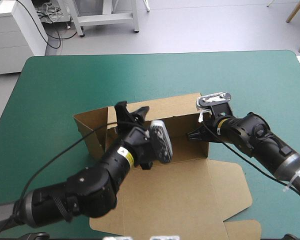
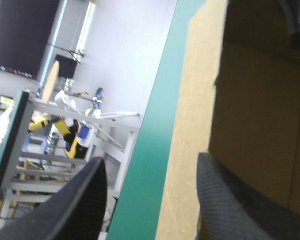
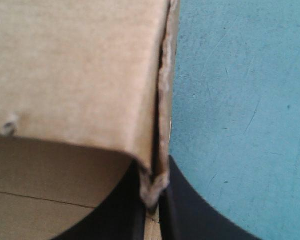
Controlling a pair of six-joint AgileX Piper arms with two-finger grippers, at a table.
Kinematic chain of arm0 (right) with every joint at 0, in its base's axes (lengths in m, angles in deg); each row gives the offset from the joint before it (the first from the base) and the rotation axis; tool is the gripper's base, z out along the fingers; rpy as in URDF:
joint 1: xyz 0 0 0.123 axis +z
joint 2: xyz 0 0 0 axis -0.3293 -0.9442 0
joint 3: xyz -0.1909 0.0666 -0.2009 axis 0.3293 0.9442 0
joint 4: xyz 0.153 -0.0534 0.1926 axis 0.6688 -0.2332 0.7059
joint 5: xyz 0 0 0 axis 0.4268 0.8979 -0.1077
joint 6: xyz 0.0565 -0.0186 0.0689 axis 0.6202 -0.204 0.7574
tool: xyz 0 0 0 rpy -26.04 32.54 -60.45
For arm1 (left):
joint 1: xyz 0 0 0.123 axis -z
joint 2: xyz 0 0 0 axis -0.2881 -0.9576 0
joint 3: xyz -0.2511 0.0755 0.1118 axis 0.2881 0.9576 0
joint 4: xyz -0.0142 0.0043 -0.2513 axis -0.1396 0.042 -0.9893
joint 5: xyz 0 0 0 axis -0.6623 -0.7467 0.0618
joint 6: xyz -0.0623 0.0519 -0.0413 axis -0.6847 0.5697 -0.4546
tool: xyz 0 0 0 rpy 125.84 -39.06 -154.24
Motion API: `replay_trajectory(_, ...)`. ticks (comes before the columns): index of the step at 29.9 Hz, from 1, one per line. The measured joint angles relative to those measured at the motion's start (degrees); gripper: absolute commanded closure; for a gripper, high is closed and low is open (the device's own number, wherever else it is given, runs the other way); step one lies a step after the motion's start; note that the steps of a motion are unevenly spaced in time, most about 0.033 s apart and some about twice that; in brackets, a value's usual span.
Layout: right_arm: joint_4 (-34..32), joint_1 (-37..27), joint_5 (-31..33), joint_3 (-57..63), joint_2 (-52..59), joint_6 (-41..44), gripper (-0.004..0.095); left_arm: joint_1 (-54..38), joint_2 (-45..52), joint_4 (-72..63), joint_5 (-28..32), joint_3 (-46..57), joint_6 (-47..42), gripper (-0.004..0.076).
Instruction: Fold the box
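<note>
Bracketing the far wall of the box (image 1: 190, 190)
Right jaws pinch its right corner; left jaws stand spread at its left end.

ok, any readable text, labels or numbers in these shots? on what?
None readable.
No print shows on the box, only plain brown board in all views.
A small yellow-and-white sticker on the left arm is too small to read.
</note>
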Motion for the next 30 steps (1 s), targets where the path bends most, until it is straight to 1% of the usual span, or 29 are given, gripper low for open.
replay_trajectory(2, 0.0, -0.4, 2.3, -1.6, 0.0, -0.1, 0.0928, -5.0, 0.0, -6.9, -0.1, -4.1, 4.3, 0.0337)
replay_trajectory(4, 0.1, -1.4, 4.2, -3.3, 0.0, -0.3, 0.0928, -9.9, 0.0, -13.9, -0.6, -7.5, 9.3, 0.0370)
replay_trajectory(6, 0.5, -3.1, 7.1, -5.4, -0.1, -0.8, 0.0928, -15.5, 0.0, -21.2, -1.5, -10.9, 14.1, 0.0442)
replay_trajectory(9, 2.3, -6.5, 12.2, -9.2, -1.2, -3.7, 0.0928, -23.0, 0.0, -28.4, -2.4, -14.2, 17.7, 0.0548)
replay_trajectory(10, 3.1, -7.6, 13.6, -10.3, -1.7, -4.8, 0.0929, -25.5, 0.0, -30.1, -2.4, -14.9, 18.2, 0.0590)
replay_trajectory(13, 6.7, -12.0, 18.7, -14.4, -4.3, -9.3, 0.0929, -32.4, 0.2, -34.4, -1.9, -16.0, 18.4, 0.0673)
replay_trajectory(15, 8.8, -14.4, 20.7, -16.6, -6.6, -11.6, 0.0929, -36.1, 0.4, -37.9, -1.7, -16.0, 18.4, 0.0727)
replay_trajectory(19, 11.6, -17.5, 22.8, -19.9, -11.3, -15.0, 0.0929, -43.0, 1.7, -45.1, -0.6, -14.5, 18.4, 0.0731)
replay_trajectory(22, 11.6, -18.4, 23.0, -21.4, -15.1, -16.1, 0.0929, -46.5, 4.8, -48.0, 3.5, -10.4, 18.4, 0.0731)
replay_trajectory(25, 11.6, -18.8, 22.6, -23.6, -18.5, -17.2, 0.0929, -48.4, 9.6, -49.5, 7.4, -3.6, 18.4, 0.0731)
replay_trajectory(27, 11.6, -18.9, 22.1, -24.9, -20.5, -17.8, 0.0929, -48.7, 13.8, -50.0, 9.0, 1.9, 18.4, 0.0731)
replay_trajectory(30, 11.0, -18.9, 17.5, -27.2, -24.5, -19.2, 0.0929, -48.7, 20.5, -51.4, 11.2, 10.9, 18.3, 0.0731)
